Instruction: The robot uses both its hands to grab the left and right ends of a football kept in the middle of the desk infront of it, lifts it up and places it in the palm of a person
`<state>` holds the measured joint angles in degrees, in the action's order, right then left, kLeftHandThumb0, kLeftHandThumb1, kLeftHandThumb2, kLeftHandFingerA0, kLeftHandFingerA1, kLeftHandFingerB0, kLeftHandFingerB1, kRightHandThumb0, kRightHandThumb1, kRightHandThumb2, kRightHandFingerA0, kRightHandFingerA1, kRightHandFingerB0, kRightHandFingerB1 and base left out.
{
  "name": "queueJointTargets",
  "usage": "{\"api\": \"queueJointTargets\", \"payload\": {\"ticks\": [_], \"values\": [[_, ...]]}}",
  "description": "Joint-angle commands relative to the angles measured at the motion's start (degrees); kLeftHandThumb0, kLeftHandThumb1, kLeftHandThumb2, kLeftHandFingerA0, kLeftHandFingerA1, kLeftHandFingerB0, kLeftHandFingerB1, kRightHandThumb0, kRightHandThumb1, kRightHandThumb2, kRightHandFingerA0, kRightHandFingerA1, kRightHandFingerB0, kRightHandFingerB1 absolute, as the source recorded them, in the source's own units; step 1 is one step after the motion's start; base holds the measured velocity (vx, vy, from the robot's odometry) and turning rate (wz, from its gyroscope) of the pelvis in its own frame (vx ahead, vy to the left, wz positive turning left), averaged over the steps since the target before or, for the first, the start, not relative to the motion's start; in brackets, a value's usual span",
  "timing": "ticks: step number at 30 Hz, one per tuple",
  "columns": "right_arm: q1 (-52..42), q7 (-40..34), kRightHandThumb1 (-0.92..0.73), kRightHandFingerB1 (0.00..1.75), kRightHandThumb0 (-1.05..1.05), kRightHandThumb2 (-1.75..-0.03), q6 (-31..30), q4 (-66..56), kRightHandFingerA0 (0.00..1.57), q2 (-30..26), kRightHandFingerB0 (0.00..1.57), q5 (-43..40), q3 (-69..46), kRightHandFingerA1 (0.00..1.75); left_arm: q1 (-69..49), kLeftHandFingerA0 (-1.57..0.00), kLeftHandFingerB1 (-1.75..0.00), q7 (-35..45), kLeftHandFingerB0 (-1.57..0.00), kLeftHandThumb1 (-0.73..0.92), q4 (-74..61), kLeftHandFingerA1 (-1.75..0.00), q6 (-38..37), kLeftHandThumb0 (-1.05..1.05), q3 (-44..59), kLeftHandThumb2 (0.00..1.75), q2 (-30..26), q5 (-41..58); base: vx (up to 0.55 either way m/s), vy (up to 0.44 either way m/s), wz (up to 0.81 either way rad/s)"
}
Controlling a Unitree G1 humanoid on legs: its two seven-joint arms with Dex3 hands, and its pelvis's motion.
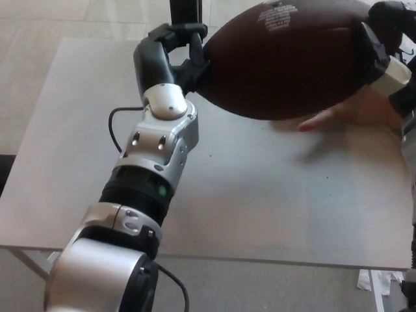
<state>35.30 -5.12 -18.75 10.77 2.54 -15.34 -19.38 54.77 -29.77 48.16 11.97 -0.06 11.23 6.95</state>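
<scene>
A grey counter [273,214] fills the foreground. Above its far edge, the left hand [179,55] and right hand [383,45] grip the ends of a brown football [286,62], its long axis running left to right. A person's open palm [354,110] waits just beneath the ball's right half.

Soft, even daylight is filling the scene. The football [286,58] is casting a faint, diffuse shadow onto the desk [260,201]. The floor [78,13] beyond is looking washed out. Slight blur is softening the ball's print.
</scene>
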Motion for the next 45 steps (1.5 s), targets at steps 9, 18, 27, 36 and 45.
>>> {"api": "queueJointTargets", "payload": {"ticks": [9,18,27,36,45], "values": [[16.51,-12.71,-0.80,1.02,-0.34,-0.67,2.33,10.97,0.82,1.07,0.62,-4.38,-8.74,1.43,33.41,-0.81,-0.85,8.40,-0.81,0.54,16.68,-1.42,12.99,-0.27,-7.91,0.58,4.40,-8.37,0.00,0.000,0.00],[20.81,-14.90,-0.67,0.78,-0.35,-1.09,4.31,19.81,0.78,3.65,0.63,-6.36,-12.57,0.88,33.85,-0.75,-0.57,8.49,-0.74,0.54,21.48,-1.29,13.63,-0.27,-10.29,0.57,3.23,-10.42,0.00,0.000,0.00],[19.52,-18.24,-0.90,0.73,-0.40,-0.64,6.94,28.72,0.65,5.39,0.56,-6.70,-16.32,0.89,28.36,-0.87,-0.67,12.38,-0.58,0.50,24.33,-1.11,12.77,-0.32,-13.84,0.87,4.15,-12.21,0.00,0.000,0.00],[15.10,-17.09,-0.90,0.59,-0.41,-0.66,6.66,30.10,0.67,7.10,0.60,-10.03,-18.77,0.68,22.41,-0.87,-0.72,12.63,-0.62,0.48,24.62,-1.16,12.31,-0.32,-16.20,0.85,5.72,-14.69,0.00,0.000,0.00],[11.01,-21.38,-0.85,0.97,-0.39,-0.66,5.92,30.60,0.90,5.98,0.71,-6.64,-13.71,1.60,16.41,-0.66,-0.65,13.68,-0.70,0.55,23.51,-1.00,9.71,-0.35,-17.07,0.56,6.13,-17.33,0.00,0.000,0.00]]}}
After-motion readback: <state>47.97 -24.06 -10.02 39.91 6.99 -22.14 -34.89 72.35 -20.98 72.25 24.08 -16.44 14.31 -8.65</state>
